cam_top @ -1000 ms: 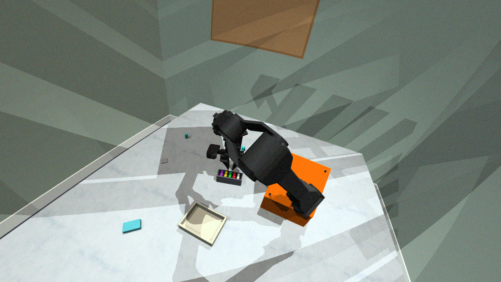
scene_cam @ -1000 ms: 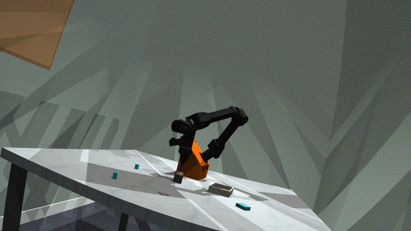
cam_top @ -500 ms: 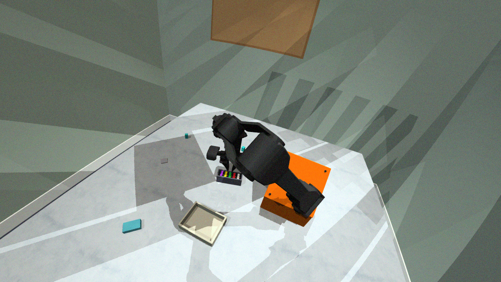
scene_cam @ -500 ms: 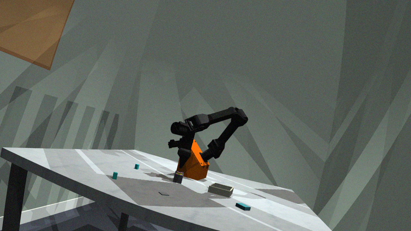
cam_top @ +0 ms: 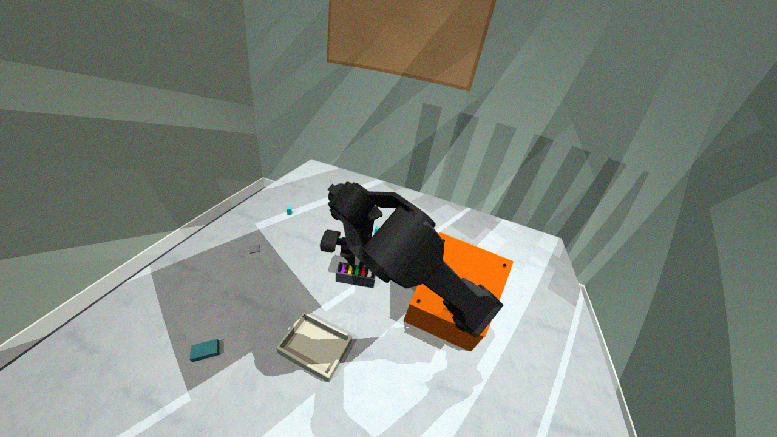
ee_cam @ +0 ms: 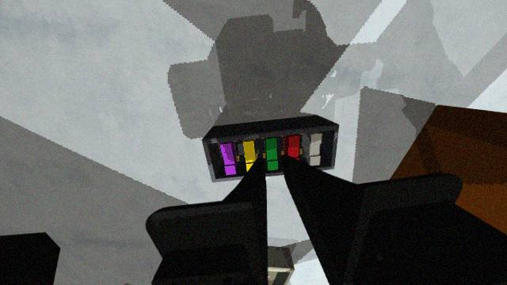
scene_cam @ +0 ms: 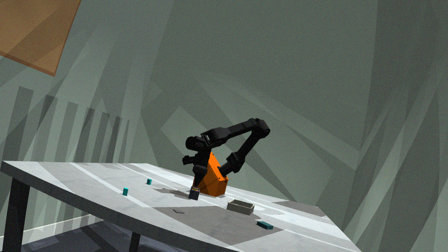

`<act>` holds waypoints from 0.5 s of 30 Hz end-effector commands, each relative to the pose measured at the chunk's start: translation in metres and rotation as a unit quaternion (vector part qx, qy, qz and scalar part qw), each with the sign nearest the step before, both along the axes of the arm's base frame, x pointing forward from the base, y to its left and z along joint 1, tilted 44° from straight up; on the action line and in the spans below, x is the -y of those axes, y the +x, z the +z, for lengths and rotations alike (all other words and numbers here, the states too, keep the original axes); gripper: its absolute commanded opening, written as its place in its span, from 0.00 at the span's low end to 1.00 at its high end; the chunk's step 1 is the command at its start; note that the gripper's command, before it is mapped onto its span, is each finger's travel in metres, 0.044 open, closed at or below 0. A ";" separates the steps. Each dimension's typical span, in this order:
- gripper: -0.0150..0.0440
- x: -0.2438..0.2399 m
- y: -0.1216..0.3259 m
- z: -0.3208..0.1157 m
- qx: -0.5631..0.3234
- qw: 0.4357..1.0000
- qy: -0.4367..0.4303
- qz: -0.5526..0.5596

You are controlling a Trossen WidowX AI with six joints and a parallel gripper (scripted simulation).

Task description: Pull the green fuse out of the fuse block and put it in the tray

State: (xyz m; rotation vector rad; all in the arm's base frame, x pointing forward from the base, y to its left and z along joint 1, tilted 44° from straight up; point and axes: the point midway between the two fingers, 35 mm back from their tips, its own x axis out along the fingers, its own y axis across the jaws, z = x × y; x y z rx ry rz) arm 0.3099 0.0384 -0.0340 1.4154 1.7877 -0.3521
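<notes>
The dark fuse block (cam_top: 355,280) (scene_cam: 194,194) (ee_cam: 273,124) stands on the table with its fuses in a row. The green fuse (ee_cam: 271,147) (cam_top: 356,271) sits in the middle slot, between the yellow fuse (ee_cam: 249,148) and the red fuse (ee_cam: 293,146). My gripper (ee_cam: 272,161) (cam_top: 352,264) (scene_cam: 195,186) points down over the block, narrowly open and empty. In the wrist view its fingertips appear on either side of the green fuse; their exact height above it is hard to tell. The beige tray (cam_top: 301,365) (scene_cam: 239,209) (ee_cam: 280,254) is empty.
The purple fuse (ee_cam: 228,154) and white fuse (ee_cam: 315,146) are at the row's ends. The orange base (cam_top: 472,260) (scene_cam: 216,184) stands beside the block. A teal slab (cam_top: 204,350) (scene_cam: 265,225), a flat tile (cam_top: 254,249) (scene_cam: 178,211) and small cyan pieces (cam_top: 289,210) (scene_cam: 125,191) lie farther off.
</notes>
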 end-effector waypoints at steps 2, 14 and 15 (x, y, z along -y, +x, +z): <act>0.37 -0.005 -0.002 -0.006 -0.006 1.000 0.003 0.000; 0.37 -0.006 -0.002 -0.007 -0.006 1.000 0.003 0.000; 0.37 -0.006 -0.002 -0.007 -0.006 1.000 0.003 0.000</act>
